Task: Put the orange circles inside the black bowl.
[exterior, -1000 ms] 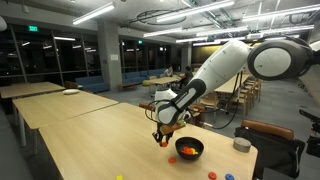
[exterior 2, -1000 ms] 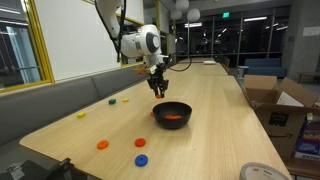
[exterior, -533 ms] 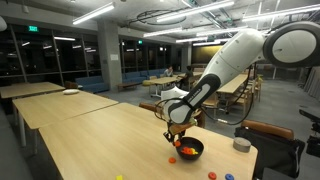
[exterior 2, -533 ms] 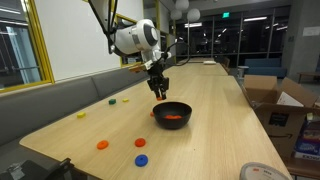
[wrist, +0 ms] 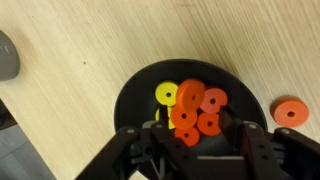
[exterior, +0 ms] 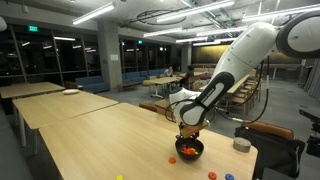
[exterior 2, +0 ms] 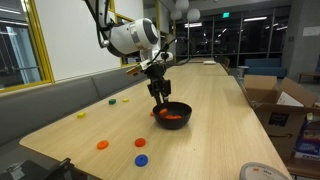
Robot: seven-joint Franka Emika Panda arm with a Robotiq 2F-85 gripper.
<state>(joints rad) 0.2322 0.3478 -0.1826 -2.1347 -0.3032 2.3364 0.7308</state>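
The black bowl (wrist: 135,95) sits on the wooden table in the wrist view and in both exterior views (exterior: 189,151) (exterior 2: 172,115). It holds several orange circles (wrist: 210,123) and two yellow discs (wrist: 166,94). My gripper (wrist: 197,122) hangs just above the bowl (exterior: 190,132) (exterior 2: 160,94) with its jaws apart. One orange circle (wrist: 190,95) looks larger than the rest and lies tilted over the pile, touching neither finger. Another orange circle (wrist: 290,111) lies on the table beside the bowl. Two more orange circles (exterior 2: 102,145) (exterior 2: 141,142) lie farther off.
A small grey round container (wrist: 5,55) (exterior: 241,145) stands near the table edge. A blue disc (exterior 2: 141,159) and yellow discs (exterior 2: 81,115) lie on the table. Cardboard boxes (exterior 2: 285,110) stand beside the table. A chair (exterior: 270,135) is behind the table edge.
My gripper has moved sideways with an orange circle from beside the bowl to right over it. Its jaws now stand apart and the circle lies over the pile in the bowl.
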